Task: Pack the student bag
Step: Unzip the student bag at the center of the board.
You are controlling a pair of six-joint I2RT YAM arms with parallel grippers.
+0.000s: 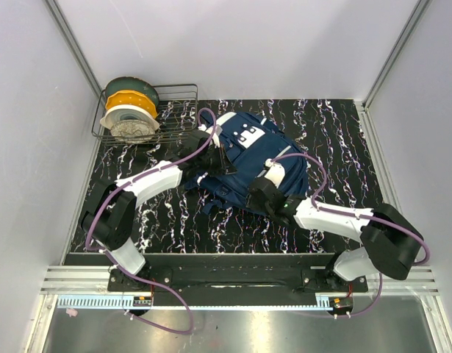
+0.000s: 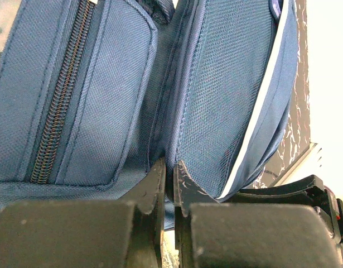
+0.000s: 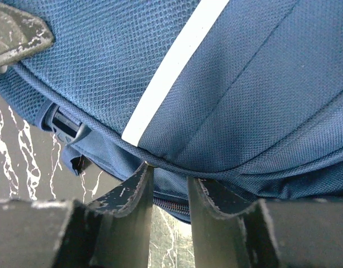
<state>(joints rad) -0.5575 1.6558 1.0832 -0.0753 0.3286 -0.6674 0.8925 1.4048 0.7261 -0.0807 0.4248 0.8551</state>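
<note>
Plates and bowls in green, orange and white sit stacked in a wire basket (image 1: 176, 110) at the far left corner of the black, white-veined worktop (image 1: 343, 147). To their right, the left arm reaches in to the left flank of the student bag (image 1: 248, 158), which lies in a flattened heap at the middle of the worktop, right next to the basket.

The left wrist view shows the left pincer (image 2: 170, 170) closed, its scuffed black tips pressed into a crease of the bag (image 2: 227, 84). It cannot be told whether any cloth is caught between them. Left of that crease runs a woven navy panel with a closed zip, and right of it lies a navy mesh pocket edged by a white stripe.

From above, the bag is navy blue, with white patches near its far end and white trim on its rumpled sides. A purple cable from the right arm curves across its right half.

At the bag's near right side, the right pincer (image 3: 168, 173) stands with a gap between its fingers. Both tips touch a piped seam of the bag (image 3: 260, 84), below a diagonal white stripe on woven navy cloth. A dark plastic buckle shows at the left of that seam.
</note>
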